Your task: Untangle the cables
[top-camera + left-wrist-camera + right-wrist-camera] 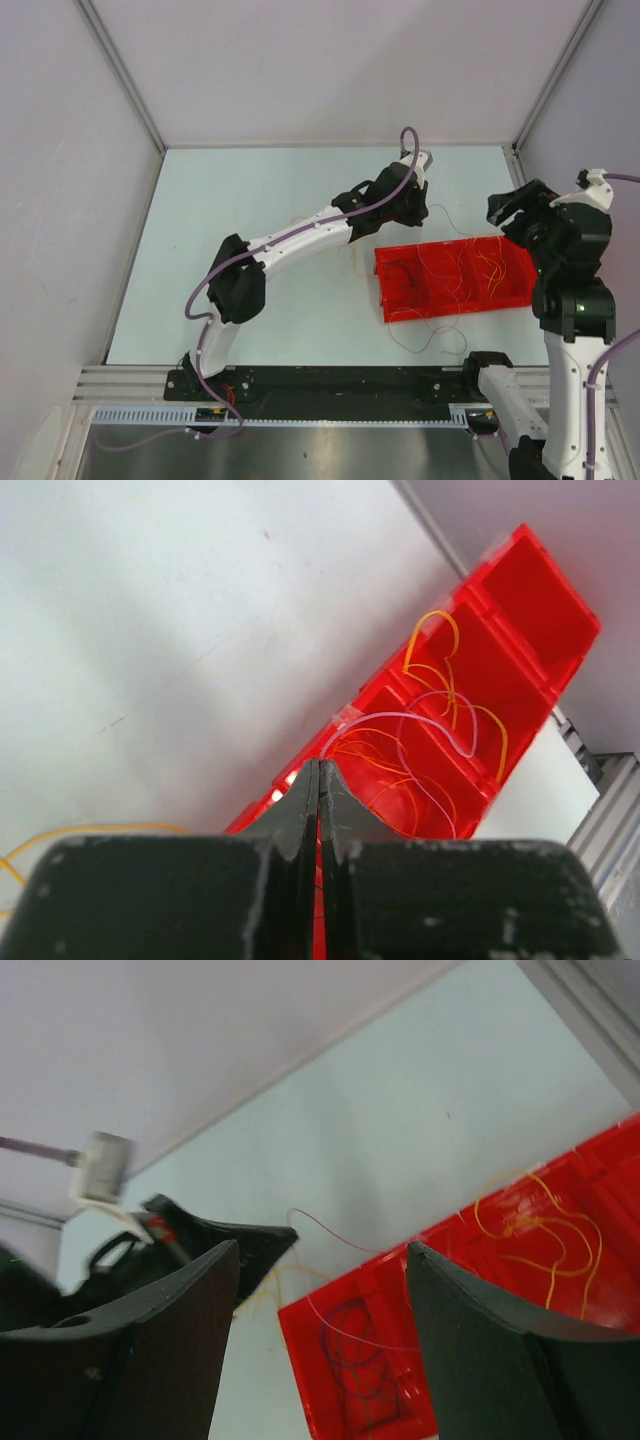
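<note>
**Desk:** What surrounds the work, and what blocks the view?

**Photographer:** A pale table (250, 250) boxed in by white panels (60, 200). The left arm (300, 235), a thick lilac lead (407, 150) running along it, reaches across to the far left corner of a red divided tray (400, 312). In the right wrist view, that gripper's own dark fingers (170, 1350) hide much of the tray.

**Desk:** Counts?

**Photographer:** Two arms, two grippers, one tray. The cables (450, 275) are thin loops, mostly inside the tray. Orange ones (540, 1225) lie in one compartment, dark purple ones (350, 1355) in another, and a pale loop (440, 715) crosses a divider. A few strands (430, 335) trail onto the table by the near edge. They overlap too much to number.

**Desk:** And the grippers?

**Photographer:** The left gripper (318, 775) is clenched, fingers pressed together by the tray's edge. A red strand (335, 1228) runs from its tip, but whether it is pinched is unclear. The right gripper (323, 1250) hangs released over the tray's right end, jaws spread, holding nothing.
</note>
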Motion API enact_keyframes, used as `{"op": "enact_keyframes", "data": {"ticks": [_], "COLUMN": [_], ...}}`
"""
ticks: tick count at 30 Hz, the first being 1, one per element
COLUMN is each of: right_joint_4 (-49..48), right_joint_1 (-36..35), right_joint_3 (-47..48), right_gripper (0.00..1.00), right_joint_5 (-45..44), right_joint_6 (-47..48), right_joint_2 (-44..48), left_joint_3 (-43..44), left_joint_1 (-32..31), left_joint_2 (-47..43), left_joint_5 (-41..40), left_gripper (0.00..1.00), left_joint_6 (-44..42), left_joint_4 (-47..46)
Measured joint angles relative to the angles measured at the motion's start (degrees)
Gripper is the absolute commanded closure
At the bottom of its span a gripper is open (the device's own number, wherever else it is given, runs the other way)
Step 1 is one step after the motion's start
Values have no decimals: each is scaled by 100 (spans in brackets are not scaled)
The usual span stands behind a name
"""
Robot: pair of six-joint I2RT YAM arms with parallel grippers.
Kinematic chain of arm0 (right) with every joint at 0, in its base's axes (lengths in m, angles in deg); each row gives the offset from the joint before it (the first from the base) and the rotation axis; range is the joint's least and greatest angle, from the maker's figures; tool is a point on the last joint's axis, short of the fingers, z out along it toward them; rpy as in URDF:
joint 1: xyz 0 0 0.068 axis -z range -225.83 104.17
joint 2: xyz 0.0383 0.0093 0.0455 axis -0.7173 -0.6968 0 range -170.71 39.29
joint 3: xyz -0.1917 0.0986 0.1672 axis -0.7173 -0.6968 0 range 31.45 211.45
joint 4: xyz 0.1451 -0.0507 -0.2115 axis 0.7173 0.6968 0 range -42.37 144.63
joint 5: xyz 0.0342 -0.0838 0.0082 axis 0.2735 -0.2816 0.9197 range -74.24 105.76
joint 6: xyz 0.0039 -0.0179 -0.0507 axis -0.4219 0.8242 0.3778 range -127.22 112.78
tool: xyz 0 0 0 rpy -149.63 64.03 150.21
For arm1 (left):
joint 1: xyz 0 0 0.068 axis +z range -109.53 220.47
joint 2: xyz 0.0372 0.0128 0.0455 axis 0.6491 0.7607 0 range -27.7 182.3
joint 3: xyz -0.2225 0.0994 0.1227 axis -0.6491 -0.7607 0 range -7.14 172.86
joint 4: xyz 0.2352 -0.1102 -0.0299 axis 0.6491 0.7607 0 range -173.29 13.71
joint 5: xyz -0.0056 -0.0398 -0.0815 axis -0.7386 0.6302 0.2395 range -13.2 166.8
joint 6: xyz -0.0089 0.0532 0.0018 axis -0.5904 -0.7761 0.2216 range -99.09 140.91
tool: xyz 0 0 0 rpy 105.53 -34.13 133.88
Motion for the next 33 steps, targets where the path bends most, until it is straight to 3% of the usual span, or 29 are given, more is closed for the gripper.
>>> {"op": "enact_keyframes", "data": {"ticks": [4,9,18,26,33], "right_joint_4": [146,334,914,1836,1845], "right_joint_1": [15,103,22,-197,-214], "right_joint_3": [-498,-1001,-1270,-2973,-4142], "right_gripper": [28,14,21,22,23], "right_joint_5": [173,837,1064,1250,1707], "right_joint_6": [-2,48,-146,-1338,-2406], "right_joint_2": [-367,-599,610,1650,2201], "left_joint_3": [-2,125,509,120,-306], "left_joint_1": [-87,-116,-114,-114,-114], "left_joint_2": [-203,-313,-841,-1268,-1259], "left_joint_5": [-50,-11,63,92,238], "left_gripper": [100,100,100,100,100], "left_joint_6": [-107,-286,-557,-595,-590], "left_joint_4": [-11,236,704,597,588]}}
